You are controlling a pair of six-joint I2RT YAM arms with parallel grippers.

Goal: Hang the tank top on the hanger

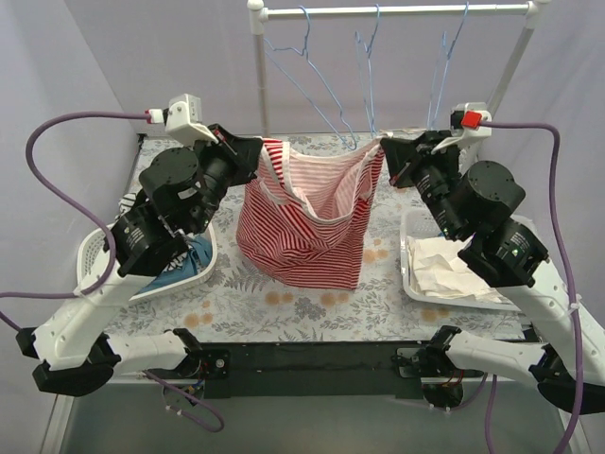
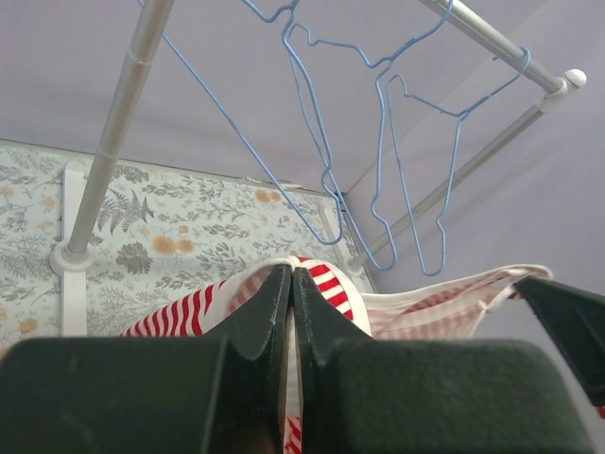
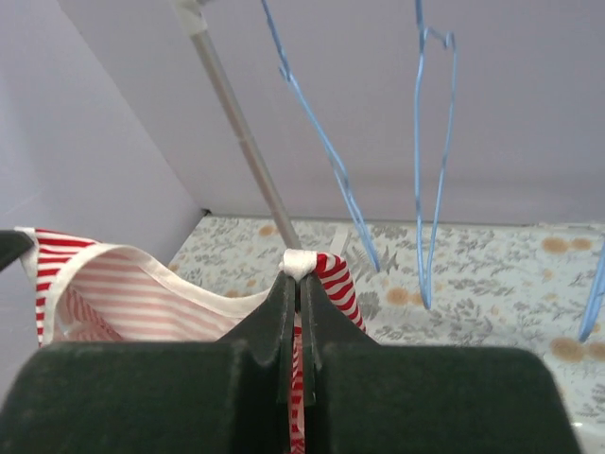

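Top external view has the tank top point(image 1: 304, 222) up off the surface, strung between both sets of jaws like an open sack. The left jaws are pinched shut on one shoulder strap and the right jaws on the other. Each wrist view shows striped cloth and pale trim squeezed flat in that closed grip. The body hangs limp below the jaws, a soft thin knit in narrow red-and-white stripes, with the neck gaping between them.

I'd call this mid-carry: lifted and spread, but not yet on the hanger point(image 1: 350, 135). That light-blue wire triangle dangles from the white rail point(image 1: 397, 9), above and just beyond the jaws, nearest the right pair.

The next move calls for opening both sets of jaws and letting the tank top drop to the surface. The floral surface point(image 1: 284, 307) lies below the jaws, and a white basket point(image 1: 408, 284) of cream cloth sits under the right arm.
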